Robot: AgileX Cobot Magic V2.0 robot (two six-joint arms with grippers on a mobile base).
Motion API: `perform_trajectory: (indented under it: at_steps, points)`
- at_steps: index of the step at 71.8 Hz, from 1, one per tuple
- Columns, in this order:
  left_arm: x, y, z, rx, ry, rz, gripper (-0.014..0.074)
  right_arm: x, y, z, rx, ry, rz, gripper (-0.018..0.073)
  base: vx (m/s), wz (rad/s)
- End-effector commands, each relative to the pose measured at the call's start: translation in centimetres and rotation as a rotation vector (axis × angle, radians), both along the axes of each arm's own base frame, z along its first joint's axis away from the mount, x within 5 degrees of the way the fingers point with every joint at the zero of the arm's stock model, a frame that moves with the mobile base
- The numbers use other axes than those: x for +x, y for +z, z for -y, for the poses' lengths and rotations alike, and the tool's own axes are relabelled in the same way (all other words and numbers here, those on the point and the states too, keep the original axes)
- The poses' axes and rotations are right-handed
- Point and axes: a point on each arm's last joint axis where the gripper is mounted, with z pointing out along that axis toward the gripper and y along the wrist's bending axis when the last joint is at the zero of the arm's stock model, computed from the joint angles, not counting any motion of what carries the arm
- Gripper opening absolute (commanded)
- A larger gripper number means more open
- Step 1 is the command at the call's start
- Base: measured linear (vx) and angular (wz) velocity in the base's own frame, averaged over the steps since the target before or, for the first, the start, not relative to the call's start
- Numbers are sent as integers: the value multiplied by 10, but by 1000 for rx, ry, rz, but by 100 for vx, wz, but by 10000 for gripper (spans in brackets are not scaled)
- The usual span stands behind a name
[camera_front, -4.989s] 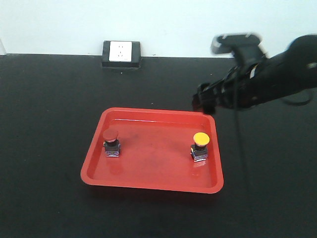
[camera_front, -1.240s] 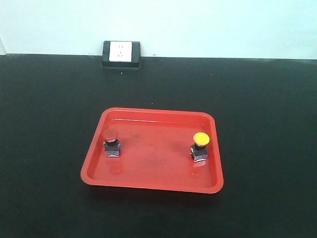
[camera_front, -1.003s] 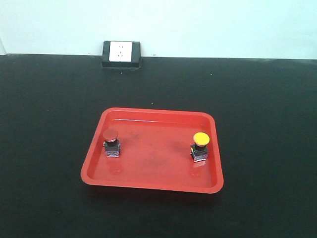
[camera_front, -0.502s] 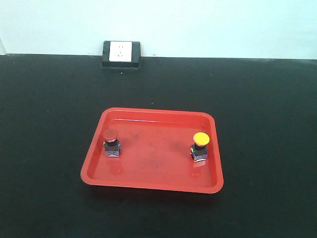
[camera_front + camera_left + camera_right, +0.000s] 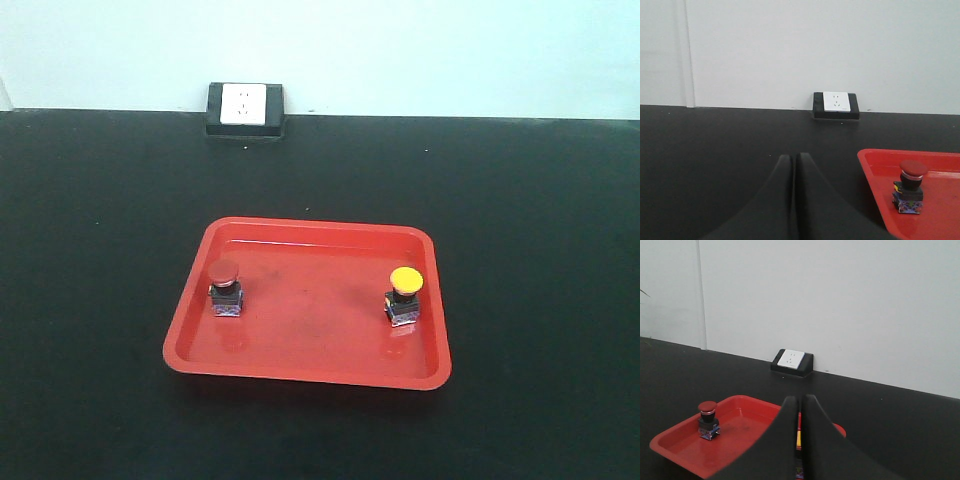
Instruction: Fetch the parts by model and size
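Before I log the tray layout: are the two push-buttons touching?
Apart. The front view shows the red-capped switch and yellow-capped switch at opposite sides of the red tray, bare floor between.

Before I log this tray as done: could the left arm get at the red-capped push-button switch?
Probably yes. The left gripper sits shut and empty over bare black tabletop, and the red-capped push-button switch stands upright near the red plastic tray's left wall, with nothing between them.

black table (image 5: 100, 250), red tray (image 5: 300, 372), apparently a socket block (image 5: 244, 108)
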Motion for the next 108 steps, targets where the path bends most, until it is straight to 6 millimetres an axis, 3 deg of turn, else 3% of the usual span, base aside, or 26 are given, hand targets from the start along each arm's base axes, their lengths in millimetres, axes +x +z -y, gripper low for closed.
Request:
perform_trajectory:
  at_steps: [1,17,28,50,66,108]
  points:
    - [-2,11,0,-11,1,99,-8,0,14,2,11,-23,85,-10,0,0]
    - [-2,11,0,-11,1,99,-8,1,12,6,-158,-94,131,-10,0,0]
    - [-2,11,0,-11,1,99,-8,5,4,9,-163,-209,73,-10,0,0]
    - [-2,11,0,-11,1,99,-8,20,-40,16,-25,-426,18,-10,0,0]
    - [-2,11,0,-11,1,99,-8,25,-66,19,-61,-458,10,-10,0,0]
    - [-2,11,0,-11,1,99,-8,27,-72,19,-64,-462,45,-10,0,0]
